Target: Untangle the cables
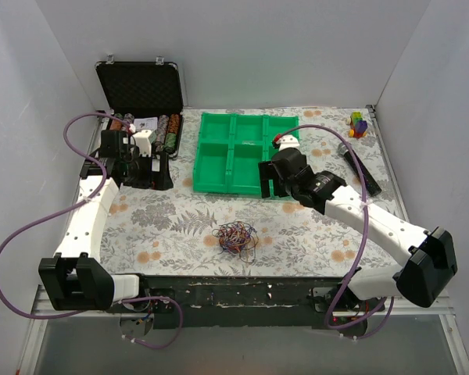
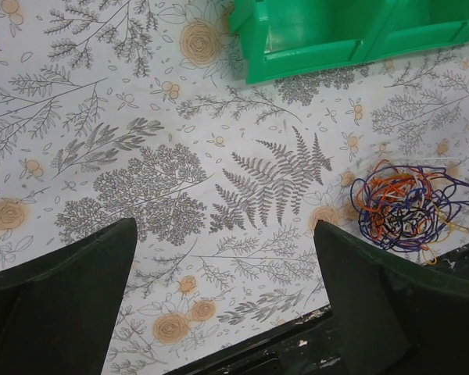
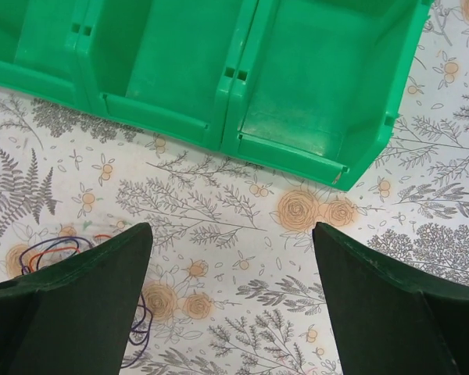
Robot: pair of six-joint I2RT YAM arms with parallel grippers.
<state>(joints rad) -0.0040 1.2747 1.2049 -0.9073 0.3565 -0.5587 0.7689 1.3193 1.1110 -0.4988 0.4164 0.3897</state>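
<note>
Cables (image 1: 234, 237) — one tangle, lower centre of top view. Right claw (image 3: 233, 230) nearer, tangle at its lower left; left claw (image 2: 223, 230) farther — both spread, empty.

You are looking at a table cover (image 2: 141, 117) that is reading as a matt, flat printed sheet, cloth or paper you cannot tell. The green tray (image 3: 313, 94) is showing smooth moulded plastic with a soft sheen. The cables (image 2: 406, 205) are appearing as thin, slick-coated wire. The left gripper (image 2: 224, 226) and right gripper (image 3: 230, 228) are showing fingers (image 2: 55, 305) of matt dark plastic, faintly grainy.
</note>
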